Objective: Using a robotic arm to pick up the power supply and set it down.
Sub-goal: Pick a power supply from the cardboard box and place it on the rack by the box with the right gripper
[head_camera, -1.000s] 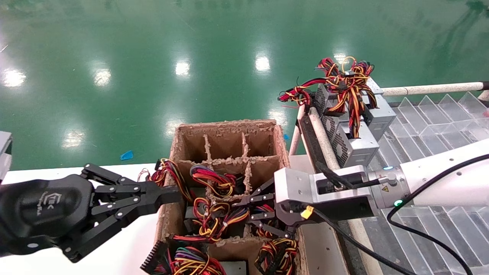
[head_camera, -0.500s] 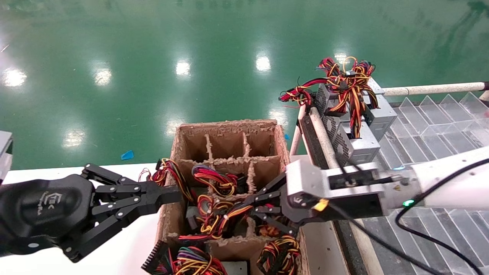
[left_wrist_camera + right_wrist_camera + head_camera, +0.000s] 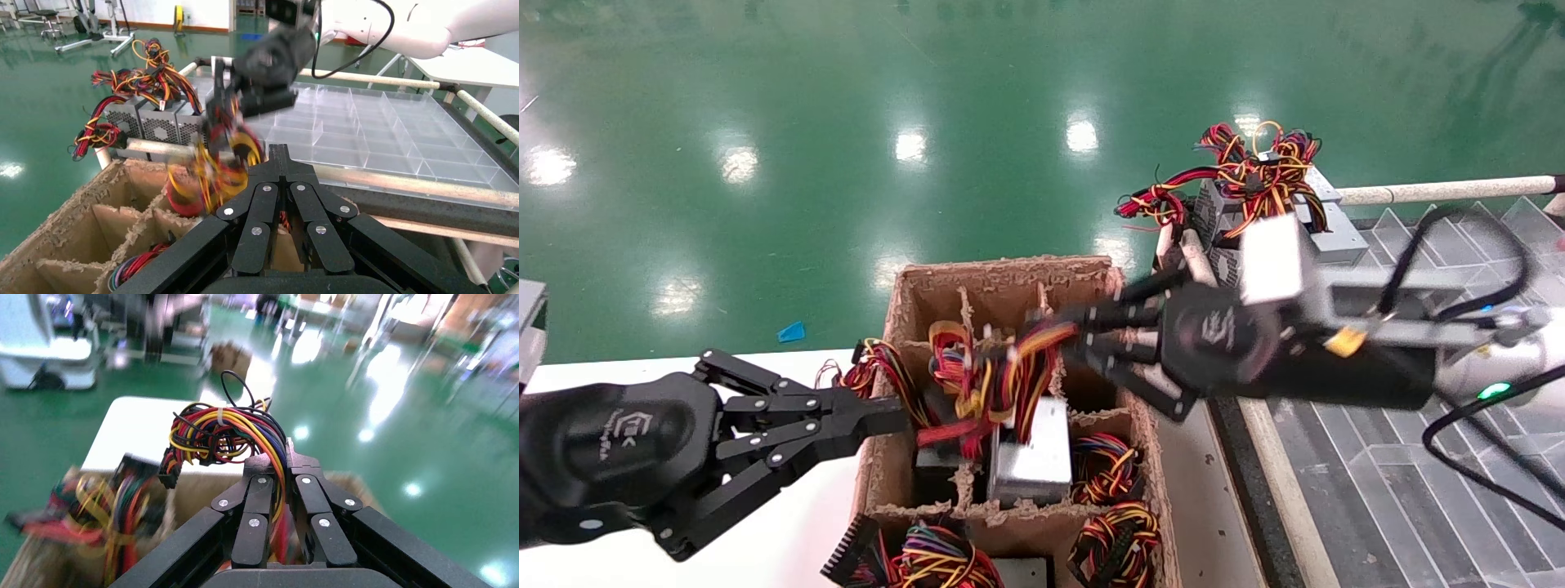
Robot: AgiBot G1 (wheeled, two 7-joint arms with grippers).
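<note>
Right gripper [image 3: 1065,339] jaws clamped on wires [image 3: 985,371] of the PSU [image 3: 1032,453], which hangs below them, partly out of the box [image 3: 1001,273]. Left gripper [image 3: 891,415] jaws together, at box's side.

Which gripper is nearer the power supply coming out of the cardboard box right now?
Right. The right gripper is shut on the wire bundle of the power supply, lifting it. The left gripper sits shut at the cardboard box's left wall, apart from it.
</note>
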